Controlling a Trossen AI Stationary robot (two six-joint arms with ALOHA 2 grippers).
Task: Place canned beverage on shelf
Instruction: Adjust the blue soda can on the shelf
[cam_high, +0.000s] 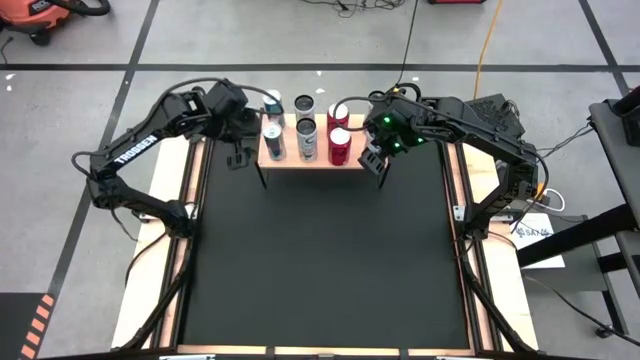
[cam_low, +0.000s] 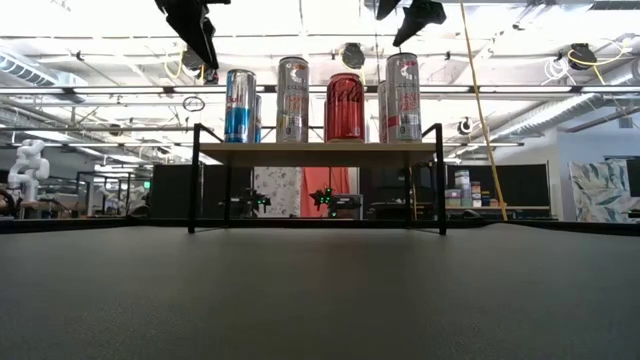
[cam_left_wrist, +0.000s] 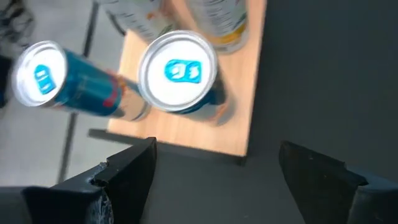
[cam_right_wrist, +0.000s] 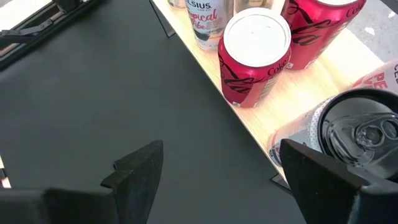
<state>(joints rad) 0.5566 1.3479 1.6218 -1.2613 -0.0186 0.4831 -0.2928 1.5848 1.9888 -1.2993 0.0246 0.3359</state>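
Cans stood upright on the shelf, left gripper released beside it, right gripper released, nothing held

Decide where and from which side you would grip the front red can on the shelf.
Grip the front red can around its round side wall, coming from the shelf's open front edge: it stands upright, with cans behind and beside it.
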